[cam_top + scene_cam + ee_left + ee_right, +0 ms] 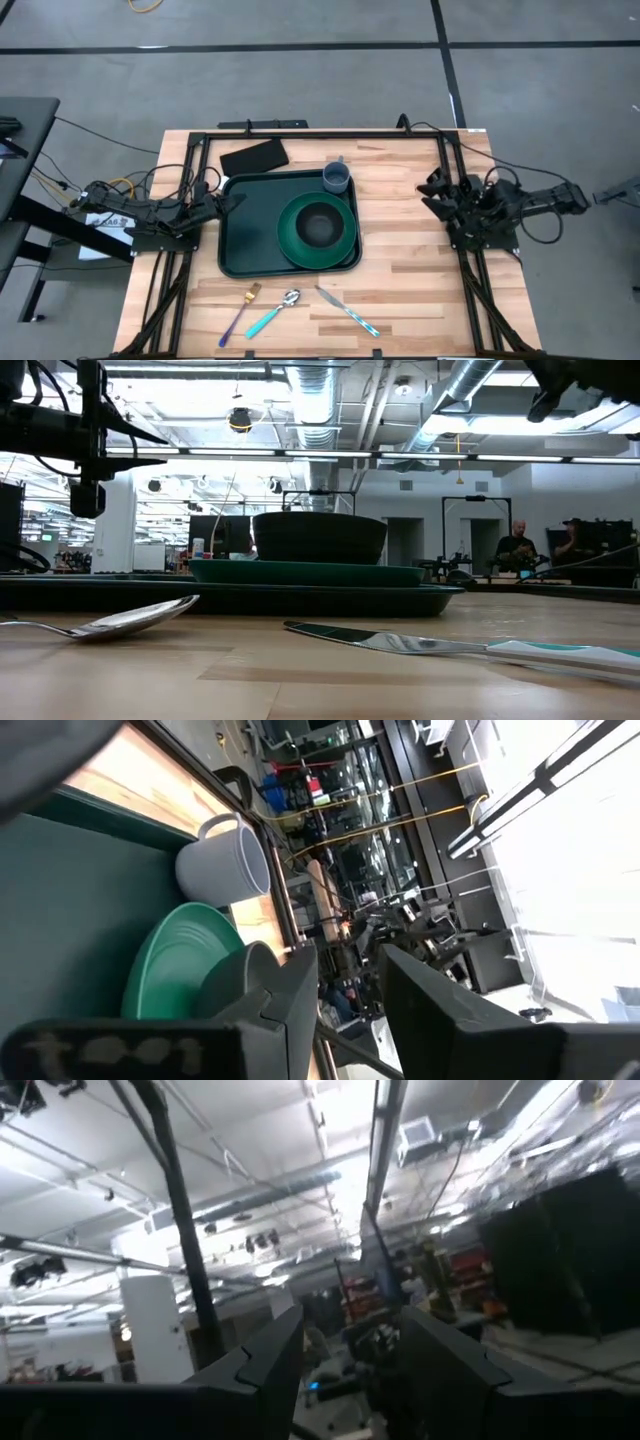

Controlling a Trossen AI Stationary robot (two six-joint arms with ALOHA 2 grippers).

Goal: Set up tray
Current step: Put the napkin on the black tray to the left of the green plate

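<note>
One glossy rectangular tray, seemingly plastic, round-cornered.

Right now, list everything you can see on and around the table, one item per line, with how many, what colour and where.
tray: one, dark green, middle of the table
plate: one, green, on the tray's right half
bowl: one, dark, on the plate
cup: one, grey-blue, at the tray's far right corner
flat rectangle: one, black, on the table beyond the tray's far left corner
fork: one, purple handle, near edge, leftmost
spoon: one, teal handle, right of the fork
knife: one, teal handle, right of the spoon
people: two, in the room behind
left gripper: one, dark, open, at the tray's left rim
right gripper: one, dark, open, over the table's right side
</note>
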